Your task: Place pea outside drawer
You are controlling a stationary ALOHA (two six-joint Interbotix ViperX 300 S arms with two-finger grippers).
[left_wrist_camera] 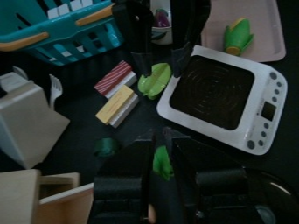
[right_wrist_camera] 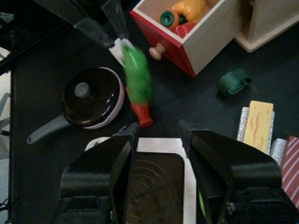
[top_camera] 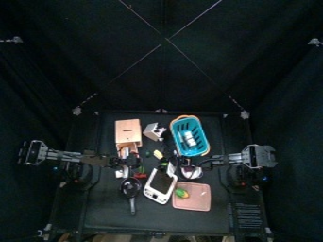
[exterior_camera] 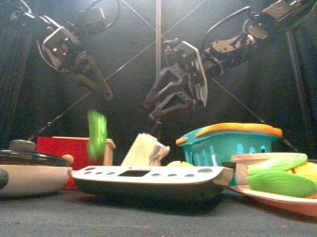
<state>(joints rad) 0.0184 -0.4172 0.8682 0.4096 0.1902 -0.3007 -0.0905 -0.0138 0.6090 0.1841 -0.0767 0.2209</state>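
The pea (right_wrist_camera: 136,79), an elongated bright green piece, stands upright and blurred just under my left gripper (right_wrist_camera: 114,31). The front view shows the pea (exterior_camera: 96,134) below that gripper (exterior_camera: 96,93), whose fingers are spread apart. Whether a finger still touches it I cannot tell. The pea (left_wrist_camera: 162,163) is beside the drawer (top_camera: 128,130), a tan box whose red-fronted tray (right_wrist_camera: 187,39) is pulled out with an orange piece inside. My right gripper (right_wrist_camera: 163,144) hangs open and holds nothing, over the edge of the white cooktop (left_wrist_camera: 222,87).
A teal basket (top_camera: 190,135) stands right of the drawer. A black pan (right_wrist_camera: 87,96) lies near the pea. A pink tray (left_wrist_camera: 251,35) carries a corn cob. A yellow-green lump (left_wrist_camera: 152,83), striped cards (left_wrist_camera: 114,77) and a small dark green ring (right_wrist_camera: 233,83) lie between them.
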